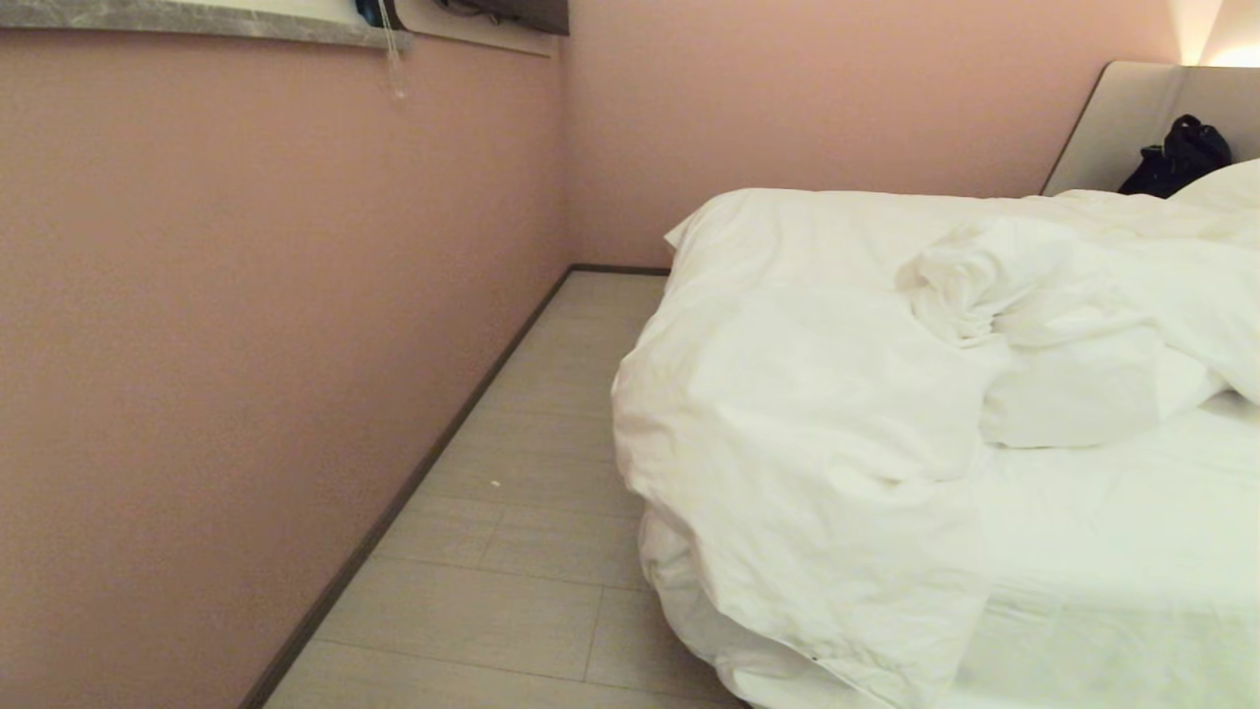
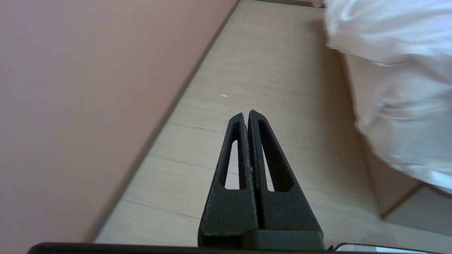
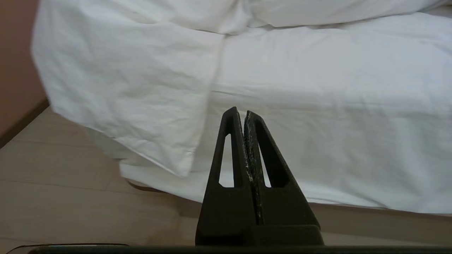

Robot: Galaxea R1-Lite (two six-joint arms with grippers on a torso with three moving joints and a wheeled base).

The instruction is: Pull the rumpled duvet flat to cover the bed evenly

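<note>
The white duvet [image 1: 817, 394] lies rumpled on the bed [image 1: 1112, 551], bunched toward the head and folded back, with a corner hanging over the bed's near left corner. Bare white sheet shows at the lower right. Neither arm is in the head view. My left gripper [image 2: 247, 113] is shut and empty, held over the floor beside the bed, with the hanging duvet [image 2: 392, 81] off to one side. My right gripper [image 3: 240, 112] is shut and empty too, facing the bed's side [image 3: 317, 134] and the drooping duvet corner [image 3: 134, 106], apart from both.
A pink wall [image 1: 246, 345] runs along the left, with a narrow strip of pale plank floor [image 1: 532, 473] between it and the bed. A black bag [image 1: 1176, 158] rests by the headboard [image 1: 1122, 118]. A pillow [image 1: 1226, 182] shows at the far right.
</note>
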